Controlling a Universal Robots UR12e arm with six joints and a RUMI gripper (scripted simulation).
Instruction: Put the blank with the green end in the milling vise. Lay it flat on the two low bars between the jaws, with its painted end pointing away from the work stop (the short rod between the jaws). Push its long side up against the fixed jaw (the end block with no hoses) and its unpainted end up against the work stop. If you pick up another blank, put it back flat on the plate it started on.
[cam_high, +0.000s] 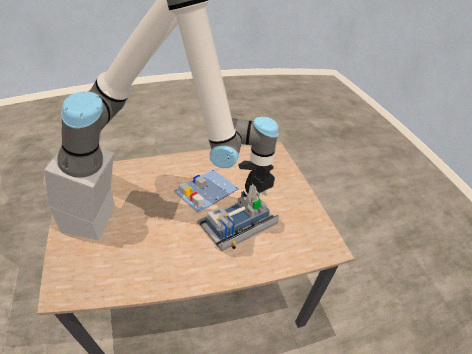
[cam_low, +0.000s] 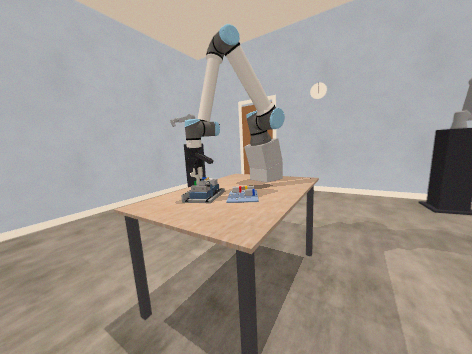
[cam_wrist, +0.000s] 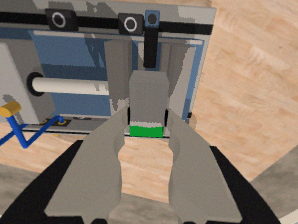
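My gripper (cam_wrist: 147, 108) is shut on the grey blank with the green end (cam_wrist: 147, 104). It holds the blank over the milling vise (cam_high: 239, 221), at the end away from the hoses. In the wrist view the green end is nearest the camera and the unpainted end points toward the black work stop rod (cam_wrist: 150, 49). Two pale low bars (cam_wrist: 119, 75) run under the blank. In the top view the green end (cam_high: 257, 204) shows just below the gripper (cam_high: 255, 192). I cannot tell whether the blank touches the bars. The gripper also shows in the exterior view (cam_low: 197, 176).
A blue plate (cam_high: 206, 189) with blanks with yellow, red and blue ends lies behind the vise, left of the gripper. The vise's moving jaw with blue hoses (cam_wrist: 17, 131) and a white rod (cam_wrist: 70, 86) is on the left in the wrist view. The arm's base (cam_high: 80, 192) stands at the table's left.
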